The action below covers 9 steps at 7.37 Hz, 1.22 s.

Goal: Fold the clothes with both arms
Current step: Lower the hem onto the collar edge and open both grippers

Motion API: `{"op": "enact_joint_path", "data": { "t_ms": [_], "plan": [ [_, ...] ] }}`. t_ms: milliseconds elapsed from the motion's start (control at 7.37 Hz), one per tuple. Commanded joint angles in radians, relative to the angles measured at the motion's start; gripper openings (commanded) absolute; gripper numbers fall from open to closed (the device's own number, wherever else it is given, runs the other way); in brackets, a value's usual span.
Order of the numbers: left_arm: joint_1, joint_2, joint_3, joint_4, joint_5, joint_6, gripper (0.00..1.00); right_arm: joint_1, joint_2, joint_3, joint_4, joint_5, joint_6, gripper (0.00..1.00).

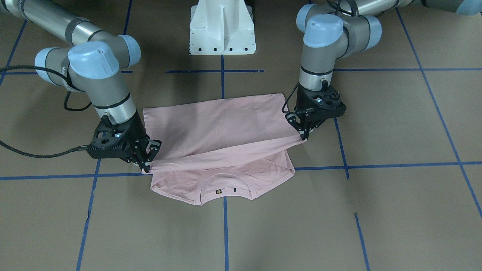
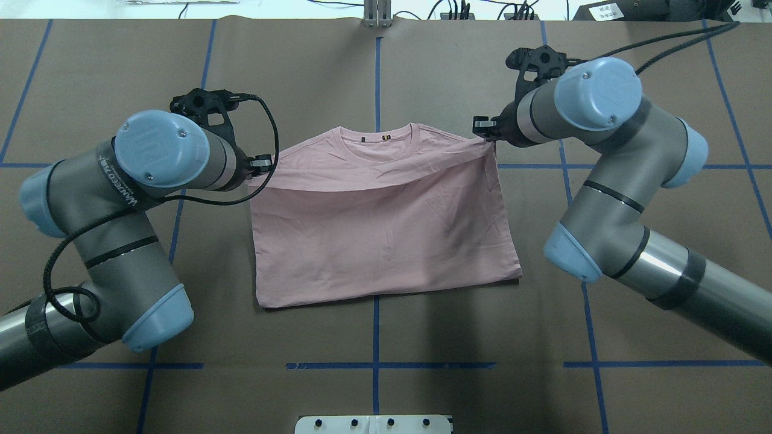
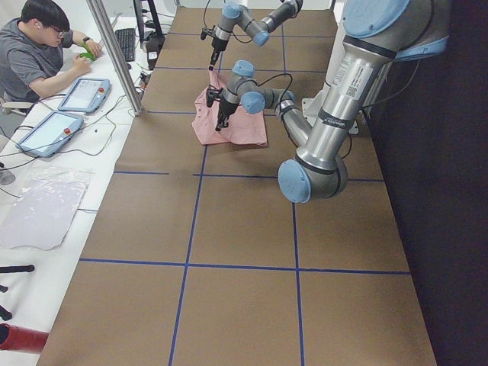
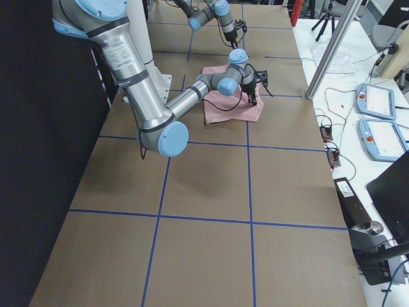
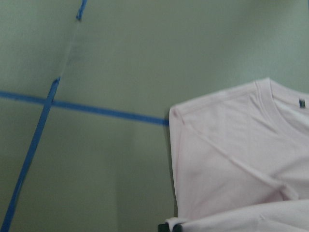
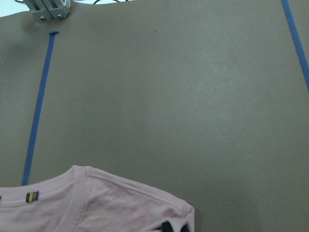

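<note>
The pale pink T-shirt [image 2: 386, 241] lies plain side up on the brown table, its lower part doubled over toward the ribbed collar [image 2: 377, 135]. My left gripper [image 2: 265, 164] is shut on the folded layer's corner on the overhead view's left side, seen also as the left gripper [image 1: 305, 136]. My right gripper [image 2: 485, 128] is shut on the other corner, lifted slightly and nearer the shoulder; the front view has this right gripper [image 1: 147, 166] beside the sleeve. The collar [image 1: 226, 188] and shoulders remain uncovered. The print is hidden.
A white pedestal [image 1: 222, 28] stands at the robot's side of the table. Blue tape lines [image 2: 377, 337] grid the brown surface. In the left side view a person [image 3: 38, 53] sits at a desk with tablets [image 3: 80, 93] beyond the table's far edge.
</note>
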Motion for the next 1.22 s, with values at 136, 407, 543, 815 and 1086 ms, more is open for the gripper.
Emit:
{"op": "enact_joint_path", "data": {
  "t_ms": [136,407,543,815,1086],
  "plan": [
    [-0.015,-0.019,0.144,-0.118,0.003,0.003,0.0,0.015,0.062,-0.15,0.039,-0.001,-0.024,0.0],
    [-0.034,-0.038,0.241,-0.183,0.003,0.004,0.0,0.015,0.063,-0.192,0.093,-0.001,-0.024,0.0],
    [-0.035,-0.05,0.244,-0.181,0.003,0.003,0.0,0.015,0.063,-0.192,0.093,-0.001,-0.023,0.0],
    [-0.034,-0.079,0.246,-0.17,0.0,0.001,0.0,0.015,0.068,-0.191,0.094,-0.001,-0.023,0.0],
    [-0.034,-0.082,0.244,-0.175,0.0,0.003,0.0,0.013,0.066,-0.182,0.116,0.0,-0.024,0.0]
  ]
}}
